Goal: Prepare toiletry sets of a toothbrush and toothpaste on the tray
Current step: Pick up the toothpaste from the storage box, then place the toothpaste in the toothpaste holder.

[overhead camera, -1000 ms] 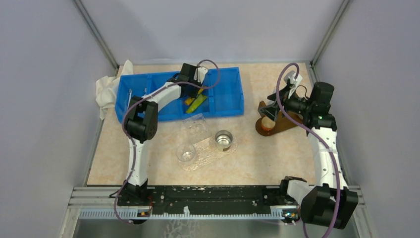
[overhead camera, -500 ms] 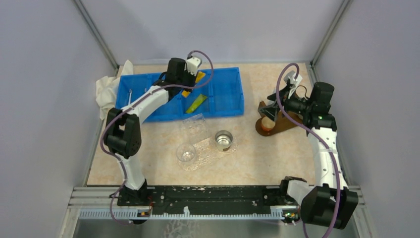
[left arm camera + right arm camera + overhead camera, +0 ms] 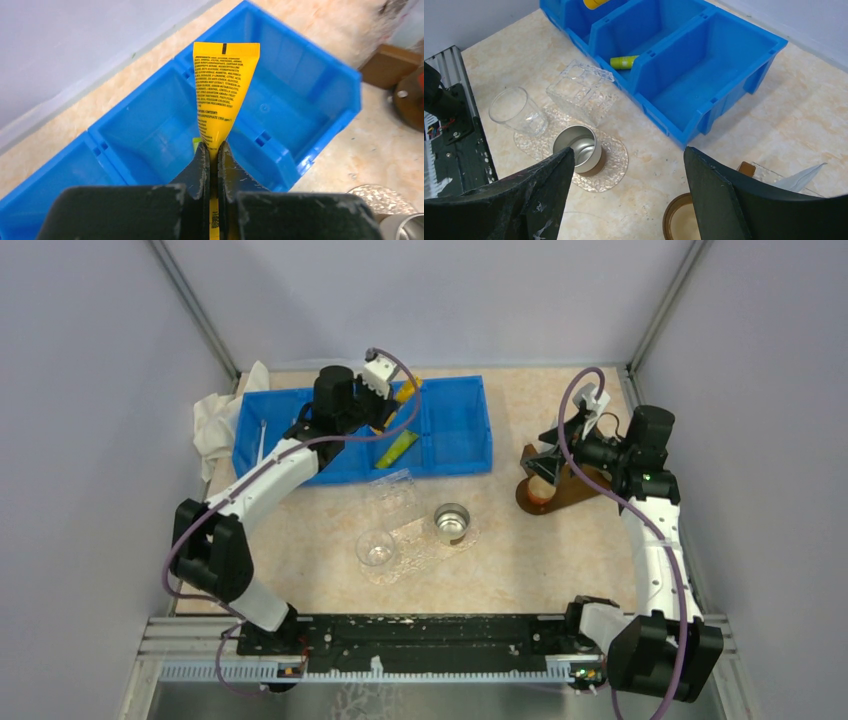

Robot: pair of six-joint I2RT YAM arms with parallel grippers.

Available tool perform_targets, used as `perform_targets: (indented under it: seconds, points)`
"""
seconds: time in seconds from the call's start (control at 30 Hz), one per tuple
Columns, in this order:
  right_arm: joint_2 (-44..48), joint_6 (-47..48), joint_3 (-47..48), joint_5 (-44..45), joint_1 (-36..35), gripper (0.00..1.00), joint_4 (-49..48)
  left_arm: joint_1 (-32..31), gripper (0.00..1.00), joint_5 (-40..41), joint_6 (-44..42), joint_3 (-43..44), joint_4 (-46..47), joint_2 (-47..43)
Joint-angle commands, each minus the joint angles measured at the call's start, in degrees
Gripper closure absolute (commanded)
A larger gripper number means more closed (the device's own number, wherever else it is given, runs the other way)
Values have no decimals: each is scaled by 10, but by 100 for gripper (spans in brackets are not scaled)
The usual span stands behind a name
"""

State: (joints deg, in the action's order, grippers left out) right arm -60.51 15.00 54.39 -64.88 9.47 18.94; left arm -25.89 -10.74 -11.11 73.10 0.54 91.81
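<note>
My left gripper [image 3: 212, 150] is shut on the middle of a yellow toothpaste tube [image 3: 225, 85] and holds it above the blue divided bin [image 3: 310, 150]. In the top view the gripper [image 3: 392, 410] and tube [image 3: 407, 392] hang over the bin's middle compartment. A green toothpaste tube [image 3: 397, 448] lies in that compartment and also shows in the right wrist view [image 3: 624, 61]. A thin white toothbrush [image 3: 262, 432] lies in the bin's left compartment. The clear textured tray [image 3: 425, 545] lies at the table's middle. My right gripper [image 3: 628, 151] is open and empty over a brown stand [image 3: 560, 492].
On the tray stand a clear glass cup [image 3: 376, 548], a metal cup [image 3: 452, 522] and a clear divided box [image 3: 392, 490]. A crumpled white cloth [image 3: 215, 420] lies left of the bin [image 3: 460, 455]. Grey walls close the sides and back.
My left gripper rose out of the bin's middle compartment with the yellow tube, and the arm swung back to the left. The right arm has not moved.
</note>
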Motion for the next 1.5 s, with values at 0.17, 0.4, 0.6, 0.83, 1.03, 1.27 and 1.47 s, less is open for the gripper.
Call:
perform_targets:
  seconds: [0.17, 0.4, 0.6, 0.83, 1.03, 1.27, 1.47]
  points:
    - [2, 15, 4, -51, -6, 20, -13, -13, 100, -150, 32, -41, 99, -76]
    - [0, 51, 9, -102, -15, 20, 14, -14, 100, -288, 66, -56, 148, -80]
    - [1, 135, 20, -160, -22, 20, 74, -19, 100, -407, 97, -66, 193, -80]
    - [0, 343, 41, -229, -28, 19, 226, -31, 100, -511, 112, -61, 215, -64]
    - [3, 496, 48, -258, -30, 18, 340, -50, 100, -556, 116, -30, 199, -19]
    - [-1, 498, 42, -250, -40, 18, 324, -85, 100, -605, 104, 21, 165, 33]
    - [1, 399, 40, -201, -41, 19, 249, -120, 100, -619, 11, 74, 25, 57]
